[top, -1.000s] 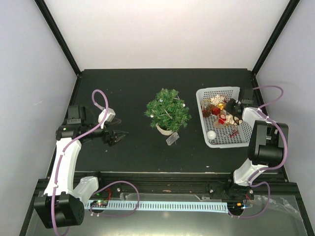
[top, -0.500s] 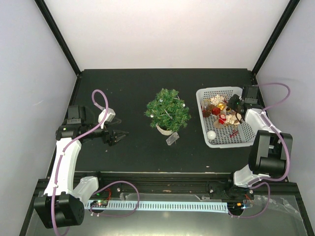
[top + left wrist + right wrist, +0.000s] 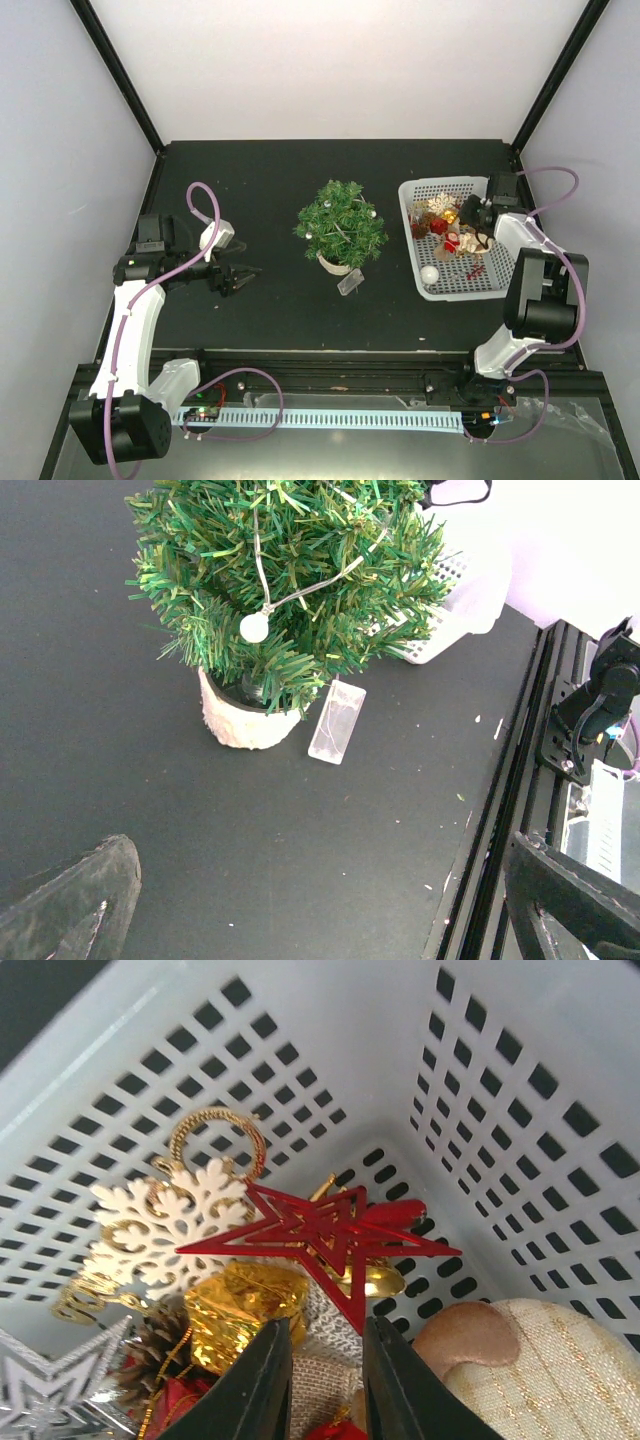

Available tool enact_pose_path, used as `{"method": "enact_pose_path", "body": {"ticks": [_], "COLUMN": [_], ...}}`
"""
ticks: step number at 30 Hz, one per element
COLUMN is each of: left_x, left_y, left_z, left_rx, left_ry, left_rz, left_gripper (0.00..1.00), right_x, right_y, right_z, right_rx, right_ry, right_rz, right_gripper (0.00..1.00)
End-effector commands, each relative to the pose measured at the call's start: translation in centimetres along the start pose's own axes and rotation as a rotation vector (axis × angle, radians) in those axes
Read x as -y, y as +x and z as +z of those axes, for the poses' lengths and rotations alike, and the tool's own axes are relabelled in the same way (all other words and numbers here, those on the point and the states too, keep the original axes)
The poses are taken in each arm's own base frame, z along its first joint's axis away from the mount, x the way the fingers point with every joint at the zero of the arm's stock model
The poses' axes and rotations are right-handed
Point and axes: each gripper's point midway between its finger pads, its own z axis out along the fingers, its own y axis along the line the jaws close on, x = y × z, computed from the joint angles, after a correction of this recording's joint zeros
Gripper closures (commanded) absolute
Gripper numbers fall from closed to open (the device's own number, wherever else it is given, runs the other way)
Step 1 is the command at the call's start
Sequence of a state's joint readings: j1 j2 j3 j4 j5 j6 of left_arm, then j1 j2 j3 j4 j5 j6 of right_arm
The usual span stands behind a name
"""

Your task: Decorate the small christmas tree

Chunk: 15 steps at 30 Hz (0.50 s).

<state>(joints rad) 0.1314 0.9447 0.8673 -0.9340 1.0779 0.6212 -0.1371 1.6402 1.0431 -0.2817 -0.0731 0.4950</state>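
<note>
Nearest on the left, the left gripper (image 3: 238,277) hung over the dark table (image 3: 270,180) with its fingers spread wide and nothing between them, pointing right toward the small christmas tree (image 3: 340,222). The tree stood upright mid-table in its white pot (image 3: 240,725), a pale tag (image 3: 336,722) lying just beside it on the near side. Right of it sat the white mesh basket (image 3: 420,190). Down in its far end, the right gripper (image 3: 325,1360) had its fingers only slightly parted above a red star (image 3: 320,1235), a white snowflake (image 3: 170,1225) and a gold ornament (image 3: 245,1310), gripping none of them
</note>
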Motion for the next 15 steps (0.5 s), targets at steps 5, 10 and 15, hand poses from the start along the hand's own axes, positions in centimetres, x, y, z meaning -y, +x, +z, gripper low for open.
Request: {"method": "enact_pose_path", "body": {"ticks": [5, 10, 15], "left_x": [0.51, 0.50, 0.54], "left_y": [-0.81, -0.80, -0.81], "left_z": [-0.23, -0.21, -0.22], "left_rx": [0.031, 0.030, 0.031], "left_ry": [0.022, 0.023, 0.023], "left_rz": [0.026, 0.025, 0.026], "left_gripper": [0.01, 0.01, 0.01], "right_x": [-0.13, -0.17, 0.15], "right_y": [-0.80, -1.12, -0.74], "right_z": [0.82, 1.01, 1.66], "right_rx": [0.008, 0.010, -0.001], "right_ry": [0.020, 0.025, 0.034], "right_rz": [-0.010, -0.011, -0.007], "right_gripper": [0.82, 0.82, 0.87]}}
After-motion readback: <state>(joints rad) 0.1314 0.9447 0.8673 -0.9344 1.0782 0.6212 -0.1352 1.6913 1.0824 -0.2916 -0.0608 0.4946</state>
